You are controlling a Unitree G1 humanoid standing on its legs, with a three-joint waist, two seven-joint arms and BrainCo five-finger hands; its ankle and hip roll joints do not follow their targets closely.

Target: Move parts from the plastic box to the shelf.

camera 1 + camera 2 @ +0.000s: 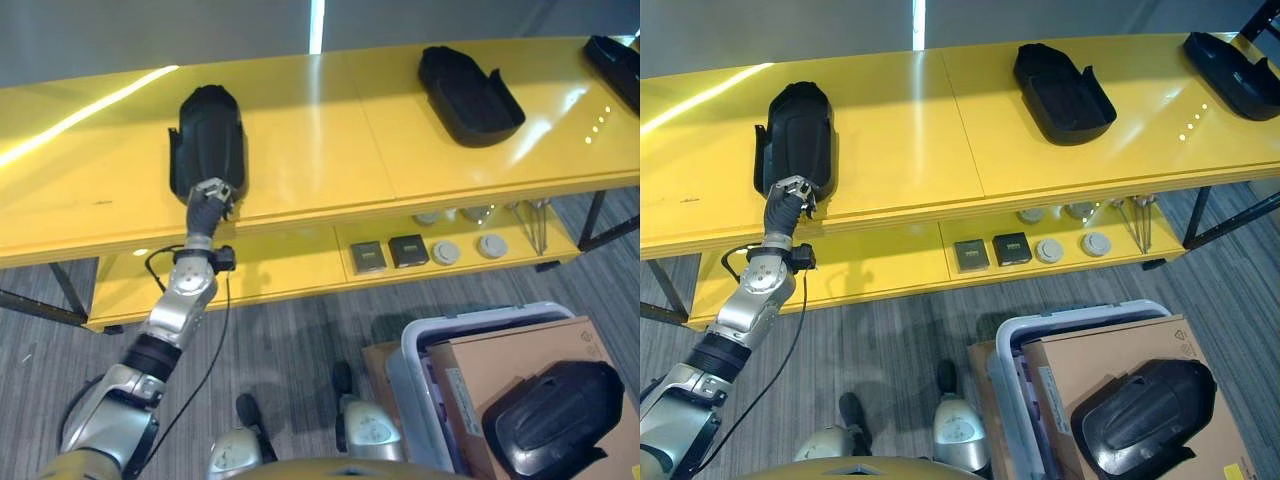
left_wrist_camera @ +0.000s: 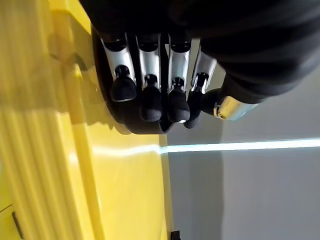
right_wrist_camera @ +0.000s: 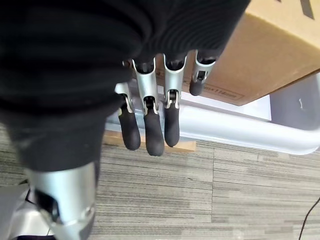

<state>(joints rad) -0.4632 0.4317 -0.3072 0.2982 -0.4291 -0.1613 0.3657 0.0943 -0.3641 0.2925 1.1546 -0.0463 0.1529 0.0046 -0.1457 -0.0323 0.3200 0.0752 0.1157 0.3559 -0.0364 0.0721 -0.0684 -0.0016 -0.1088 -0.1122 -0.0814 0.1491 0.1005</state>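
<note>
Three black parts [image 1: 1065, 92] lie on the shelf [image 1: 900, 140]; my left hand [image 1: 790, 195] grips the rim of the nearest [image 1: 795, 135]. One part [image 1: 1140, 415] waits at the plastic box [image 1: 1090, 320], right hand [image 3: 150, 120] loose.

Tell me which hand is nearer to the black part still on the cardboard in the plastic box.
Right. The right hand hangs, fingers relaxed, beside the plastic box whose cardboard carries the black part. The left hand is far away at the shelf, on another black part.

Bare yellow shelf [image 1: 330, 140] between my left part [image 1: 208, 135] and middle part [image 1: 468, 95]; room to pass.
</note>
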